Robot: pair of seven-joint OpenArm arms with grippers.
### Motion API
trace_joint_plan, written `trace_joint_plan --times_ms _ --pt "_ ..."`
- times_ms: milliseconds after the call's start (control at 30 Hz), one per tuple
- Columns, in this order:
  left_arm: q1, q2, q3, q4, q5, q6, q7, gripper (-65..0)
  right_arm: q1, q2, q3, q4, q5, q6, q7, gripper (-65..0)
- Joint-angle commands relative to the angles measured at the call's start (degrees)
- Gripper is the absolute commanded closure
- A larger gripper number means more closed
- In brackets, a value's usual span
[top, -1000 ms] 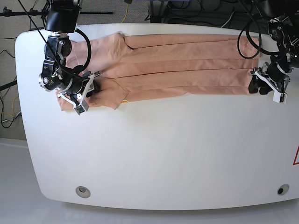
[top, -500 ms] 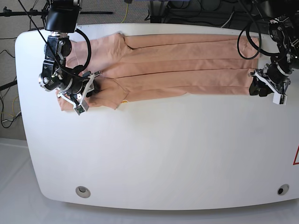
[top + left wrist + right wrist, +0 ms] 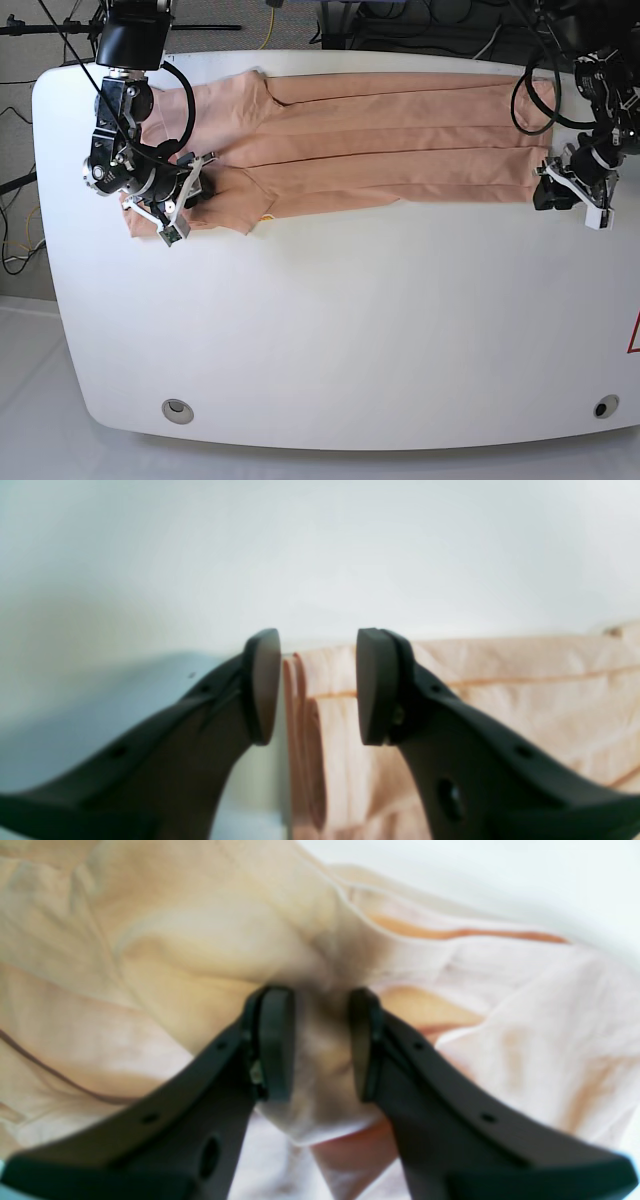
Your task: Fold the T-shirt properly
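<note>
The peach T-shirt lies folded into a long band across the far side of the white table. A speck of its yellow print shows at the near edge. My right gripper is at the sleeve end, on the left of the base view. In the right wrist view it is part open around a bunched fold of the shirt. My left gripper is at the hem end. In the left wrist view it is open, with the layered hem edge loose between the jaws.
Cables and stands crowd the floor beyond the table's far edge. A round fitting sits near the front left corner and another near the front right. A red mark is at the right edge.
My left gripper has shifted a little toward the near right, still at the hem end of the shirt. The right arm and the shirt have stayed still.
</note>
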Motion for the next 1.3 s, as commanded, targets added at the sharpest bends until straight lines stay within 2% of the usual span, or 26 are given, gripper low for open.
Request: trace_joint_plan --times_ms 0,100,167,300,433,500,567,700,900,967,1267 --pt "-0.19 -1.00 -0.01 0.84 -1.10 -0.70 -1.14 -25.5 0.82 0.65 0.03 0.88 -0.27 0.08 -0.35 -18.6" --pt "0.37 -0.88 0.32 1.39 -0.93 -0.88 -1.55 -23.8 0.91 0.70 0.04 0.84 -0.13 0.08 -0.45 -18.5" --pt "1.42 -0.72 0.88 2.09 -1.17 -0.97 -3.17 -15.4 0.60 0.55 0.15 0.79 0.09 0.08 -0.06 -18.1" --pt "1.59 -0.67 0.90 2.72 -1.18 -1.12 -3.24 -6.9 0.58 0.54 0.09 0.80 0.14 0.08 -0.08 -18.1" --pt "1.77 -0.73 0.61 3.99 -1.19 -1.29 -3.11 -3.6 0.62 0.55 0.00 0.70 0.10 0.08 0.03 -18.1" --pt "2.12 -0.69 0.43 5.30 -1.12 -1.41 -2.96 -4.9 0.57 0.53 -0.04 0.76 0.17 0.08 0.05 -18.0" --pt "3.90 -0.63 0.23 10.61 -0.87 -1.57 -3.54 -9.1 0.62 0.45 0.12 0.96 -0.03 0.08 0.15 -18.1" --pt "4.61 -0.61 0.19 13.40 -0.90 -1.53 -3.15 -14.4 0.66 0.47 0.13 0.90 -0.04 0.08 0.15 -18.1" --pt "4.30 -0.65 0.15 14.35 -1.09 -1.45 -1.60 -21.4 0.41 0.37 0.01 0.91 0.06 0.08 0.45 -18.2" --pt "3.54 -0.55 0.20 14.26 -1.05 -1.91 0.05 -26.5 0.68 0.05 -0.04 0.89 -0.04 0.08 0.39 -18.6" --pt "2.07 -0.49 -0.27 11.66 -0.69 -3.06 -0.93 -33.9 0.80 0.02 -0.04 0.76 -0.23 0.08 0.05 -18.6"
